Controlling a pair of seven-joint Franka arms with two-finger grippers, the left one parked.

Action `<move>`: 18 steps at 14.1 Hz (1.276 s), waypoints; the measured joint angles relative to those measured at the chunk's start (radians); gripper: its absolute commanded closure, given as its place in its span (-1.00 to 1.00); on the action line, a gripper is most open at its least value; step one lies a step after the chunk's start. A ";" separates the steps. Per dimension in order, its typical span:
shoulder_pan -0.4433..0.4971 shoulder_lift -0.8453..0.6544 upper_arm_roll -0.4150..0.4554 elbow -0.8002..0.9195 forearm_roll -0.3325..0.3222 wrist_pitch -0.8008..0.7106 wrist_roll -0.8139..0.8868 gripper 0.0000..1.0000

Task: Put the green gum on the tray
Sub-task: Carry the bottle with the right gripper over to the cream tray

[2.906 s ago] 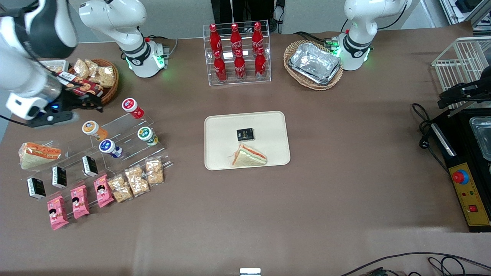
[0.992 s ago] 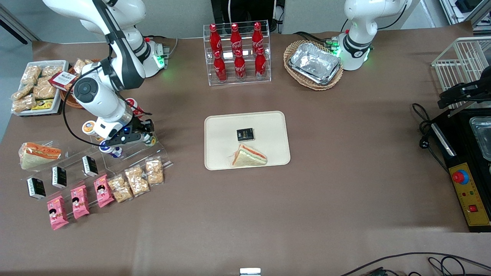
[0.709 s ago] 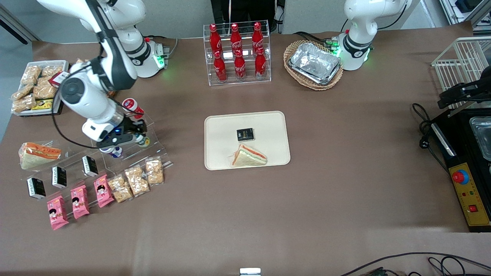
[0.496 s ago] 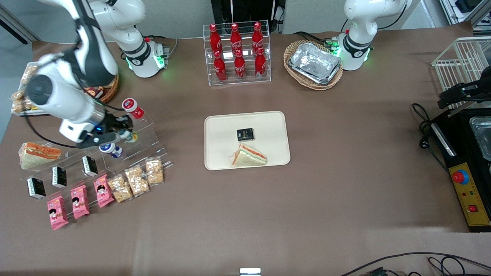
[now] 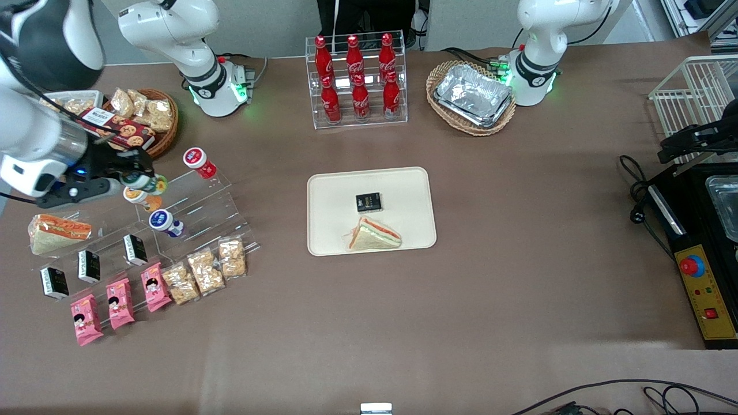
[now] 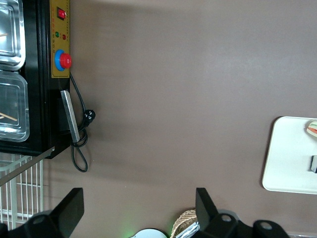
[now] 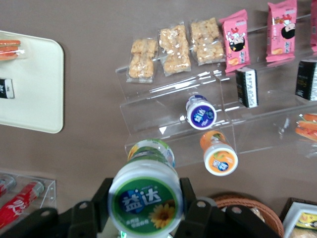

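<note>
The green gum (image 5: 149,183), a green bottle with a white lid, is held in my gripper (image 5: 141,180) above the upper step of the clear shelf, over the orange-lidded bottle. In the right wrist view the gripper (image 7: 145,204) is shut on the green gum (image 7: 145,198), its green label lid facing the camera, black fingers (image 7: 91,213) on both sides. The cream tray (image 5: 334,202) lies at the table's middle, well apart from the gripper toward the parked arm's end; it also shows in the right wrist view (image 7: 29,99). It carries a sandwich (image 5: 373,235) and a small black box (image 5: 368,202).
On the clear stepped shelf (image 5: 202,202) stand an orange-lidded bottle (image 5: 137,195), a blue-lidded bottle (image 5: 163,221) and a red-lidded bottle (image 5: 198,159). Snack packets and black boxes sit on its lower steps. A cola rack (image 5: 356,80) and a basket of foil trays (image 5: 471,95) stand farther back.
My gripper closed on the green gum at the shelf, lifted it off its step and carried it up and toward the working arm's end. The gum's shelf spot is now bare.
</note>
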 measured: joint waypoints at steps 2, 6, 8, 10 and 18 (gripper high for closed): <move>-0.001 0.038 -0.009 0.084 0.000 -0.069 -0.003 0.42; 0.029 0.087 0.021 0.122 0.035 -0.094 0.095 0.42; 0.086 0.099 0.044 0.119 0.086 -0.090 0.204 0.42; 0.160 0.110 0.050 0.105 0.115 -0.052 0.304 0.42; 0.462 0.152 0.055 -0.270 0.122 0.512 0.541 0.42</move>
